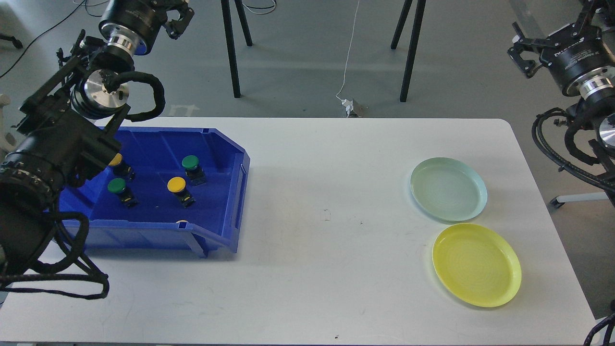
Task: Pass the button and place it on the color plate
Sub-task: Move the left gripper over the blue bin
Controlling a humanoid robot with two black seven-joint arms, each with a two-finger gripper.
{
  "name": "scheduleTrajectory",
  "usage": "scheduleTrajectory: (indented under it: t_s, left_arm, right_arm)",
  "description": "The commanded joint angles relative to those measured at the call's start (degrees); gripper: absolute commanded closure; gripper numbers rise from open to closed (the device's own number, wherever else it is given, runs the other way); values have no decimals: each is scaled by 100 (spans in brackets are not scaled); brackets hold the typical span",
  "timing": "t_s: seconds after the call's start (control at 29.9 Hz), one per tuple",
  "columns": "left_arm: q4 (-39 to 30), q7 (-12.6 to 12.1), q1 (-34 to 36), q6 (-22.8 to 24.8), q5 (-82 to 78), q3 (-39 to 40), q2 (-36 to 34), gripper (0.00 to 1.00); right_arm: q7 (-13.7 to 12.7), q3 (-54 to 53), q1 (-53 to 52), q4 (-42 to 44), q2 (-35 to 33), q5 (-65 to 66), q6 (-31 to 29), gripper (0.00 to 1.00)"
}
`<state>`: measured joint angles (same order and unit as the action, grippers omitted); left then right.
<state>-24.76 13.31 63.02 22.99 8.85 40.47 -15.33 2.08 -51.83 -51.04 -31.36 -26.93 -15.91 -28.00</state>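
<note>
Several push buttons lie in a blue bin (235,192) at the table's left: a green button (190,163), a yellow button (176,184), a second green button (116,186), and a yellow one (116,159) half hidden by my left arm. A pale green plate (448,189) and a yellow plate (476,264) sit at the right, both bare. My left gripper (178,20) hangs high above the bin's far side, dark and cropped. My right gripper (522,56) is raised beyond the table's right edge, open and holding nothing.
A sliver of another yellow cap (181,222) peeks over the bin's front wall. White table surface (326,216) spans between bin and plates. Black tripod legs (233,48) and a white cable with a plug (350,106) stand on the floor behind the table.
</note>
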Motion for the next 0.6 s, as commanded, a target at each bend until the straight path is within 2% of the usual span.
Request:
scheduleTrajectory:
  t_s: [0.0, 0.2, 0.3, 0.4, 0.47, 0.57]
  left_arm:
    - [-3, -4, 0, -40, 12, 5, -5, 0]
    - [-11, 5, -53, -224, -32, -30, -40, 0]
    - [-230, 66, -44, -6, -224, -232, -215, 0]
    - [-511, 277, -44, 276, -1075, -618, -742, 0]
    - [-914, 383, -44, 259, -1664, -716, -1058, 0]
    - [-1741, 339, -62, 118, -2316, -812, -1717, 0]
  right_arm:
    - [12, 6, 15, -10, 47, 0, 0, 0]
    - [3, 6, 6, -2, 65, 0, 0, 0]
    - [3, 15, -3, -2, 12, 0, 0, 0]
    - [3, 15, -3, -2, -14, 9, 0, 0]
    - [3, 15, 6, -2, -32, 9, 0, 0]
    - [12, 15, 24, 33, -58, 9, 0, 0]
